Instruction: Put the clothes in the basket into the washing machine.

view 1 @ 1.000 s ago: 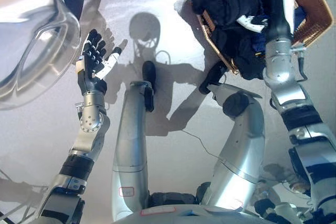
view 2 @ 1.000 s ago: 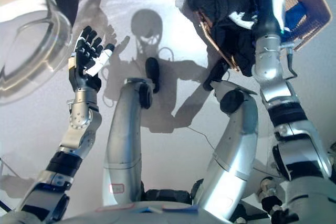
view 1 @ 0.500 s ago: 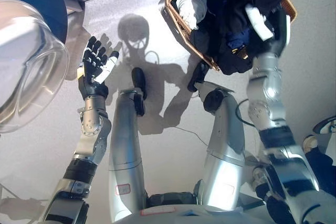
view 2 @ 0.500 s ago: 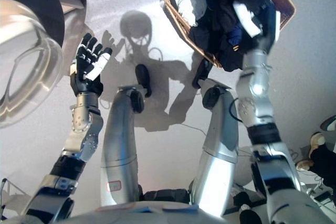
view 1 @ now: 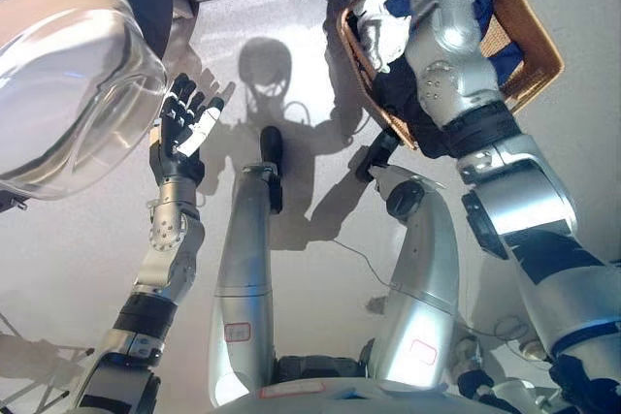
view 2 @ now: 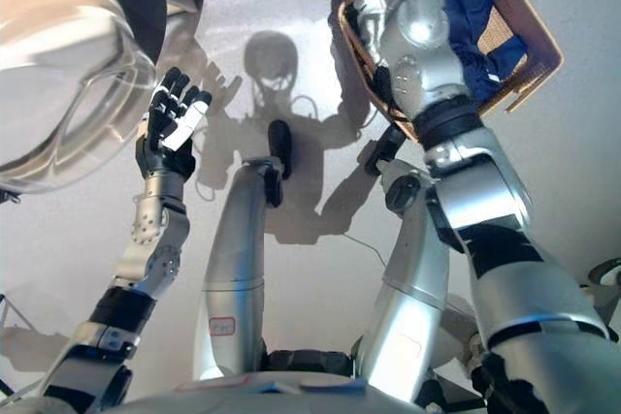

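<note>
Shown, at eleven o'clock, the washing machine's glass door [view 1: 68, 84] swung open, with the left hand [view 1: 182, 128] raised just beside its rim, fingers spread and empty. At one o'clock the wicker basket [view 1: 539, 50] holds dark and blue clothes [view 2: 475, 2] with a white piece [view 1: 374, 31]; the right arm reaches over them out of the top edge, so its hand's state cannot be told. Likely hazards — a trailing garment snagging the basket rim and tipping it, or dropping to the floor [view 1: 58, 269] short of the door.
</note>
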Tool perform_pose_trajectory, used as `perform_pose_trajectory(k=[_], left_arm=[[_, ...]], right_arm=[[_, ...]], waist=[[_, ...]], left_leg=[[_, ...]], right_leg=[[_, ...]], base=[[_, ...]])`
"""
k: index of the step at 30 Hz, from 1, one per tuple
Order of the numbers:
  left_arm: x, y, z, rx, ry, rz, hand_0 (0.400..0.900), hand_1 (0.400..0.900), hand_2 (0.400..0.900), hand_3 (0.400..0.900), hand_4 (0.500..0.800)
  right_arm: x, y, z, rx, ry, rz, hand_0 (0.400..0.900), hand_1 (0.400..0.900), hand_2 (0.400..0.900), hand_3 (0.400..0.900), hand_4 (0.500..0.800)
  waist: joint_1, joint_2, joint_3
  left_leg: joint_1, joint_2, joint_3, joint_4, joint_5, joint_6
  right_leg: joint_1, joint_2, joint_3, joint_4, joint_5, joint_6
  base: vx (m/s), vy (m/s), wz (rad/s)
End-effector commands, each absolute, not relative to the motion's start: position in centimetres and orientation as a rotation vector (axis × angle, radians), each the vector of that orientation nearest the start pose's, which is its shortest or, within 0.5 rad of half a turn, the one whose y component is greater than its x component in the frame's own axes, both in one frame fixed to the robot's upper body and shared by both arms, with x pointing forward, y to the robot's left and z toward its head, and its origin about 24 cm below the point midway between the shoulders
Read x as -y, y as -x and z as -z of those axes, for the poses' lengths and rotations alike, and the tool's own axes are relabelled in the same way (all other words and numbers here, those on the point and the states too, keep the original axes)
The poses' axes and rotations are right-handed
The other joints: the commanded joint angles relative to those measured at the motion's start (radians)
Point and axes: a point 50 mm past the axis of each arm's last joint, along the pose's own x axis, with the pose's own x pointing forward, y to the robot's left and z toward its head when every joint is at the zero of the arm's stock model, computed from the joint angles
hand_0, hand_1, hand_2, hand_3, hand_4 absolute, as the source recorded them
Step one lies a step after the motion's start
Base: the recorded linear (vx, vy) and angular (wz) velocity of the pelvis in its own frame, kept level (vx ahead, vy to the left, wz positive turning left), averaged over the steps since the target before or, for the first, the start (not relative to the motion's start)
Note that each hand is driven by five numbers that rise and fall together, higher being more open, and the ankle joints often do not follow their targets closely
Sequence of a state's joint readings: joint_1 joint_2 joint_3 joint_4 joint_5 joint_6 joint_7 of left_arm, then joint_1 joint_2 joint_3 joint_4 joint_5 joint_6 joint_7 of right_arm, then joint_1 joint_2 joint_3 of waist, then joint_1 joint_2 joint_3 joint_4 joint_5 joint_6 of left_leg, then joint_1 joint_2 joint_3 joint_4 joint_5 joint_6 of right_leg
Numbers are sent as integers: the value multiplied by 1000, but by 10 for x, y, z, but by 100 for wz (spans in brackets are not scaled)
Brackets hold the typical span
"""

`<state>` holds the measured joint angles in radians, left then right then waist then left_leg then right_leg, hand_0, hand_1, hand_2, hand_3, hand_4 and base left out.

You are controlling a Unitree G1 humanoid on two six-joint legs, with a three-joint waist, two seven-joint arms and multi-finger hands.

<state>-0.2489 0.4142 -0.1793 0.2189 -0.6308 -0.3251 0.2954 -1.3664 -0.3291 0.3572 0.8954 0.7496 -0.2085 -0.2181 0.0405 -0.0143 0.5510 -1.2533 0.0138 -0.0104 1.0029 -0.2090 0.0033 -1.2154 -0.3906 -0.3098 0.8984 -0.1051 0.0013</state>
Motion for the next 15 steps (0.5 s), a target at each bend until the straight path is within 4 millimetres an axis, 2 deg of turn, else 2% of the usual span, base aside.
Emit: perform_pose_trajectory(k=[1,4,10,15], left_arm=[[-205,-285,-74,229,232,-164,900,900,900,900,800],[-204,-286,-77,235,208,-146,900,900,900,900,800],[-203,-286,-78,236,178,-114,900,900,900,900,800],[-201,-284,-72,214,166,-87,900,900,900,900,800]], right_arm=[[88,-410,-319,537,-150,-105,400,400,400,400,500],[89,-415,-321,497,-105,-48,400,400,400,400,500],[108,-419,-336,486,-112,37,400,400,400,400,500],[124,-413,-362,564,-86,82,400,400,400,400,500]], waist=[[47,24,-232],[72,34,-237],[115,46,-239],[138,53,-243]], left_leg=[[-95,-56,-23,-81,61,-31],[-97,-62,-31,-82,63,-31],[-103,-74,-44,-73,65,-31],[-104,-83,-51,-68,65,-30]], right_leg=[[-165,0,-51,72,-78,106],[-163,-10,-58,78,-84,108],[-158,-31,-67,93,-92,113],[-154,-42,-71,100,-94,118]], base=[[37,-52,20],[36,-54,21],[38,-55,21],[29,-36,15]])
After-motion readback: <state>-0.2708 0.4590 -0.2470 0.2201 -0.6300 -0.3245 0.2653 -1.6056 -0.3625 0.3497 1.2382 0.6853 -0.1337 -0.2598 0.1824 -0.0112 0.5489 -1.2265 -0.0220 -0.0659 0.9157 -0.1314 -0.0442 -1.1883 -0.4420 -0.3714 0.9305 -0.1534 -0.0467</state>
